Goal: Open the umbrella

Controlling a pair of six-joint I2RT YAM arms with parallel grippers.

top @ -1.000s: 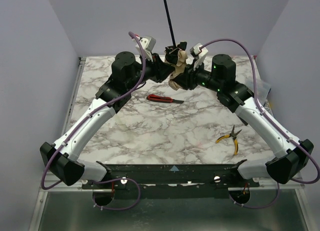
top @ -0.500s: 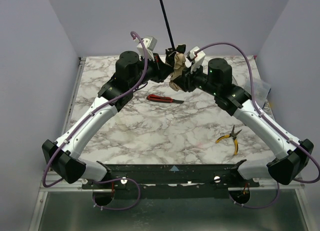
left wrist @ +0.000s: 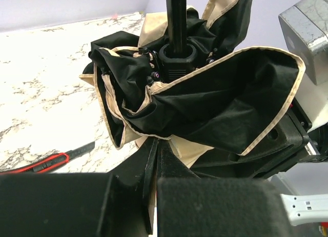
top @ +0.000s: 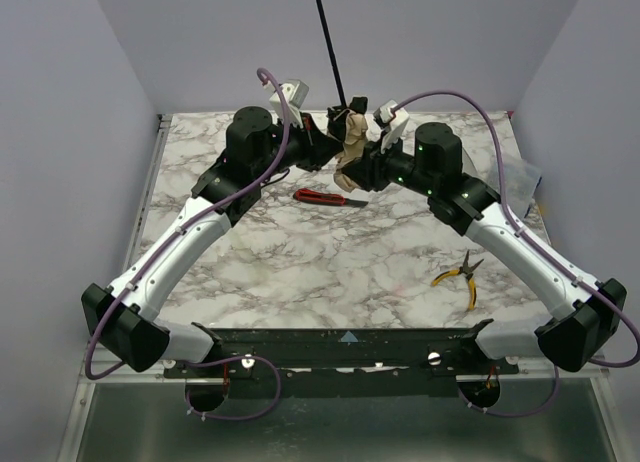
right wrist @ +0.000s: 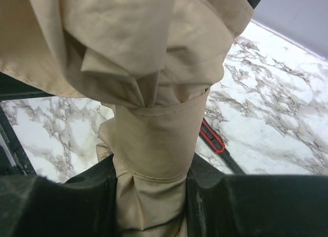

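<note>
There is one umbrella (top: 351, 134), one red-handled cutter (top: 322, 196), one pair of yellow-handled pliers (top: 461, 275), and two arms. Both arms reach forward and meet above the far middle of the tabletop (top: 300, 252). The umbrella sits between them, off the surface, with its thin black shaft pointing up. The right claw (right wrist: 148, 188) clamps the bundled tan fabric. The left claw (left wrist: 155, 168) is closed under the black folds; I cannot tell if it pinches cloth. Only the left wrist view shows the lining and the collar around the shaft, and the right wrist and top external views both show the wrapped tan outside.
</note>
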